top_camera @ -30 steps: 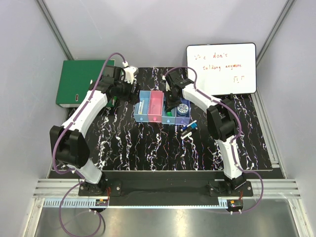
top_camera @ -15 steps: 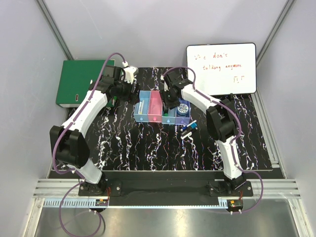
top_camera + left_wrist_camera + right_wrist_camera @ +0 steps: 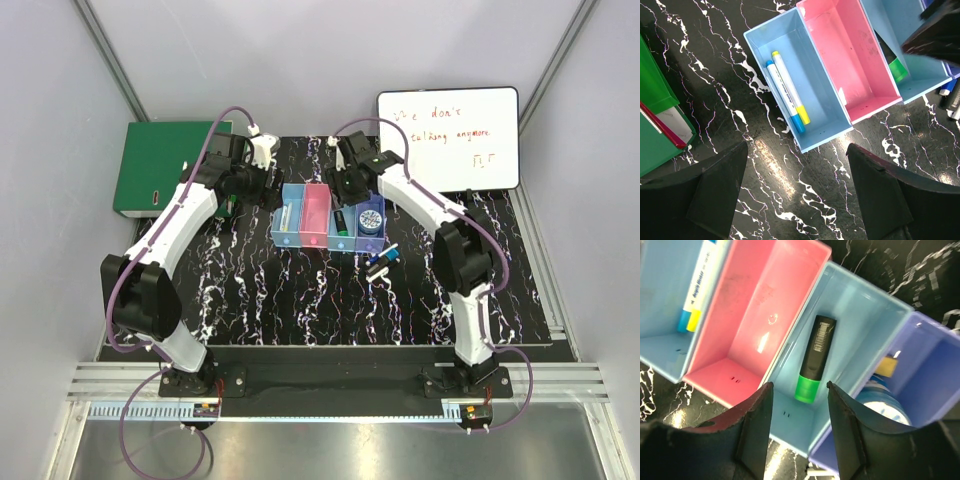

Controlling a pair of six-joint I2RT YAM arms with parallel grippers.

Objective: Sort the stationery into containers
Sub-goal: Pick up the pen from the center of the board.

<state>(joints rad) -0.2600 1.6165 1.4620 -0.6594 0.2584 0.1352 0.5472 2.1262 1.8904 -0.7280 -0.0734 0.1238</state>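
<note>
The row of bins (image 3: 300, 243) sat in the middle of the table (image 3: 260, 300), with an arm reaching in over it from either side. The right gripper (image 3: 800, 390) hung over the second blue bin (image 3: 860, 315), its jaws parted and nothing between them. Straight below it, a black marker (image 3: 816, 352) with a green cap lay flat on that bin's floor, clear of the fingers (image 3: 757, 430). Next door, the purple bin (image 3: 935, 370) held the blue-and-white roll (image 3: 879, 402), with something yellow (image 3: 885, 366) tucked beside it; I couldn't tell what that was. The pink bin (image 3: 765, 305) stood on the marker's other side.

The left gripper (image 3: 796, 150) hovered just beside the left blue bin (image 3: 810, 75), spread wide and gripping nothing. In that bin two white markers (image 3: 787, 90) lay side by side along one long wall, touching, one tipped yellow and the other blue.

Out on the table, just in front of the purple bin, a few loose pens (image 3: 381, 262) lay in a small heap. The green binder (image 3: 160, 165) lay at the far left corner and the whiteboard (image 3: 448, 138) at the far right, its near left corner close to the purple bin.
</note>
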